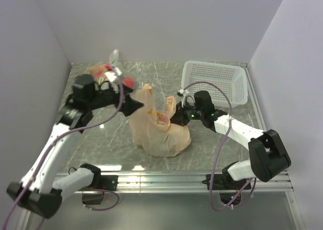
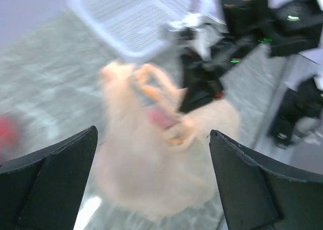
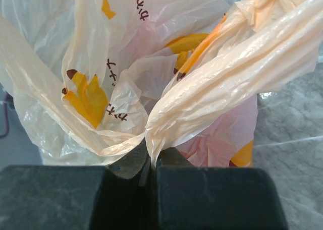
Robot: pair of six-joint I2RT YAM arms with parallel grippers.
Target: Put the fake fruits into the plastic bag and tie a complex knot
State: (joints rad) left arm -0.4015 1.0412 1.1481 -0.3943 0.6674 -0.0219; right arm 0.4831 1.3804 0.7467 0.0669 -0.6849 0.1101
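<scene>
Sagging, crinkly peach plastic bag (image 1: 161,134), probably filled; right fingers (image 3: 212,194) pinch its handle (image 3: 227,73), left fingers (image 2: 50,184) spread.

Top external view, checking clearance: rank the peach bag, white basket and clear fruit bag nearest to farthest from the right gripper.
1. Peach bag, pinched in the right gripper.
2. White basket, just behind it.
3. Clear fruit bag, back left.

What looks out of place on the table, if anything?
A red ball lies loose on the table at the back left, outside the plastic bag, though the right tool already pinches a bag handle.
</scene>
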